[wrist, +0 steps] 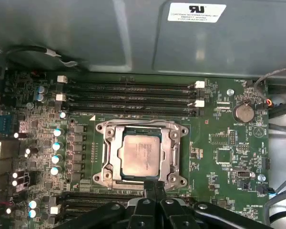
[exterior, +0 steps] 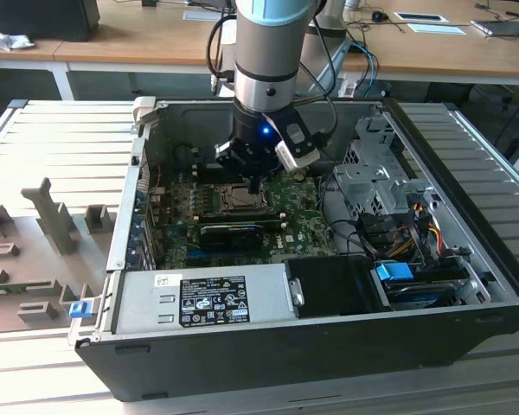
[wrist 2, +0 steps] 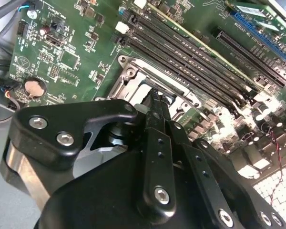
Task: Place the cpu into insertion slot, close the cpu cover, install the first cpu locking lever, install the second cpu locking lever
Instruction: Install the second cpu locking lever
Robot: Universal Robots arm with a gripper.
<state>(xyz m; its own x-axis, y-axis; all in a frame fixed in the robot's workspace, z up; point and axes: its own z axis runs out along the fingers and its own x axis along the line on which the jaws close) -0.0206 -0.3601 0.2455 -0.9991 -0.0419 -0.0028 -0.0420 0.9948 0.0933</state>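
We record the gripper (wrist: 153, 187) with its fingers pressed together and holding nothing, its tips just above the near rim of the insertion slot (wrist: 141, 155) in the first wrist view. We list the cpu (wrist: 140, 155) lying flat inside that slot, with the cpu cover (wrist: 174, 150) folded down around it. In the exterior view, we place the gripper (exterior: 254, 183) over the green motherboard (exterior: 298, 226), inside the open computer case (exterior: 467, 259).
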